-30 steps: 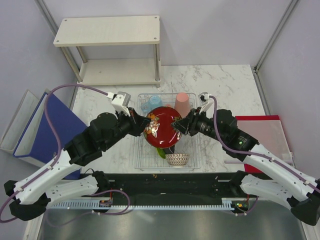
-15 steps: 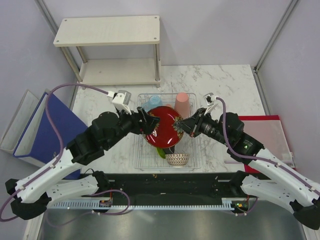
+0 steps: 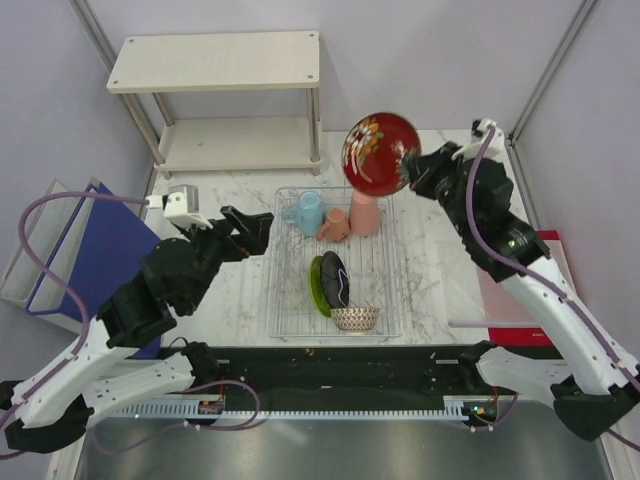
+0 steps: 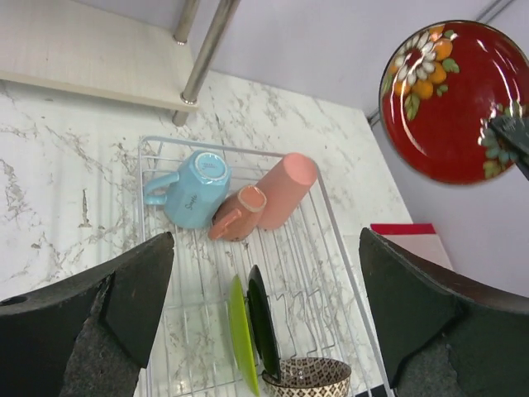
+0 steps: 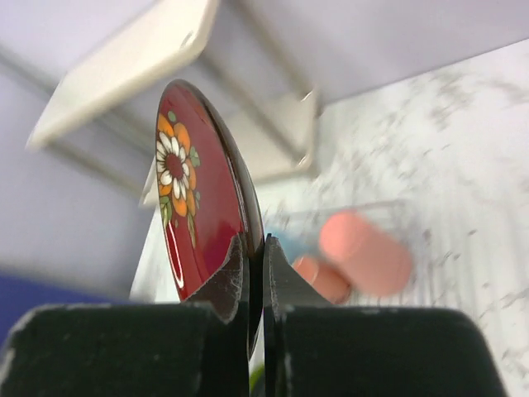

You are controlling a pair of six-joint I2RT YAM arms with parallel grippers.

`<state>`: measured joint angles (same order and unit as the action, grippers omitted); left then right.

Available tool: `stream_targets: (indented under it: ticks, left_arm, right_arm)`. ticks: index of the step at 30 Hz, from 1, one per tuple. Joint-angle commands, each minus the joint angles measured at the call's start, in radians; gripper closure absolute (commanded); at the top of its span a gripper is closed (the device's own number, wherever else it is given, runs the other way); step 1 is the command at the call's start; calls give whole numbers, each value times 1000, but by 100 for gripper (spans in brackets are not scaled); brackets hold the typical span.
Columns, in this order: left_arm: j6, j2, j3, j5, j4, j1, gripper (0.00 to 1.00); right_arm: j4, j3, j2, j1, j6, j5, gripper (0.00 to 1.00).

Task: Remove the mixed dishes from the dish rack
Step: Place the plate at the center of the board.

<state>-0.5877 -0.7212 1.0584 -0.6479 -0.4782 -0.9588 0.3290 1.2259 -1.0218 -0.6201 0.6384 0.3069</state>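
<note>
Red floral plate (image 3: 381,152) aloft, cups (image 3: 365,212), two plates (image 3: 326,284), bowl (image 3: 355,318) in wire rack (image 3: 391,285)

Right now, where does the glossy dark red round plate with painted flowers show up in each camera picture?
Top external: the dark red flowered plate is upper right of centre, beyond the silvery wire dish rack.
Left wrist: top right corner.
Right wrist: edge-on, left of centre, pinched in the right gripper.
Shared landmark: the larger salmon pink cup.

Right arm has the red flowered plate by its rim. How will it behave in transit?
The red plate looks rigid and glossy, so it may slip in the right gripper, which pinches only a bit of rim. Held that far off centre, it could pivot if swung fast. Dropped on the marble table, it might chip.
</note>
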Motion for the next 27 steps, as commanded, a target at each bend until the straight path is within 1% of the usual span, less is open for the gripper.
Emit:
stream_targets:
  ticks: [1, 2, 3, 4, 6, 7, 10, 12, 14, 15, 17, 20, 21, 22, 24, 27]
  left_arm:
    - [-35, 43, -29, -43, -10, 2, 1]
    - [-34, 46, -32, -30, -13, 2, 1]
    - [-31, 45, -35, -18, -16, 2, 1]
    - [-24, 43, -38, 2, -19, 2, 1]
    - [-17, 42, -50, 19, -22, 2, 1]
    - [-11, 39, -55, 30, -23, 2, 1]
    - [3, 31, -70, 37, -22, 2, 2]
    - [6, 25, -84, 33, -20, 2, 2]
    - [9, 8, -92, 28, -19, 0, 2]
    - [11, 0, -100, 30, -11, 2, 2]
    - [20, -33, -103, 40, -4, 2, 2]
    - [29, -84, -106, 56, 0, 2, 2]
    - [32, -92, -106, 60, -2, 2, 2]
    - [35, -99, -107, 60, 0, 2, 1]
    - [46, -112, -113, 63, 15, 0, 1]
    - [64, -112, -133, 74, 39, 3, 1]
  right_arm:
    - [-36, 170, -191, 298, 127, 6, 100]
    - [-36, 216, -237, 354, 206, -29, 100]
    - [-36, 234, -282, 408, 246, -63, 100]
    - [-39, 251, -369, 495, 277, -112, 100]
    - [-36, 288, -447, 558, 346, -118, 100]
    - [-38, 302, -522, 601, 348, -106, 100]
    - [-44, 354, -645, 673, 314, -85, 100]
    - [-62, 348, -684, 701, 313, -65, 100]
    - [-151, 292, -718, 741, 303, -83, 100]
    - [-222, 270, -727, 753, 302, -97, 100]
    - [-254, 251, -774, 795, 320, -132, 100]
    - [-323, 239, -862, 849, 334, -291, 100]
    - [-384, 227, -888, 870, 343, -304, 99]
    - [-422, 192, -896, 878, 354, -305, 99]
    - [-500, 175, -926, 892, 356, -353, 100]
    - [-510, 216, -1004, 902, 325, -394, 100]
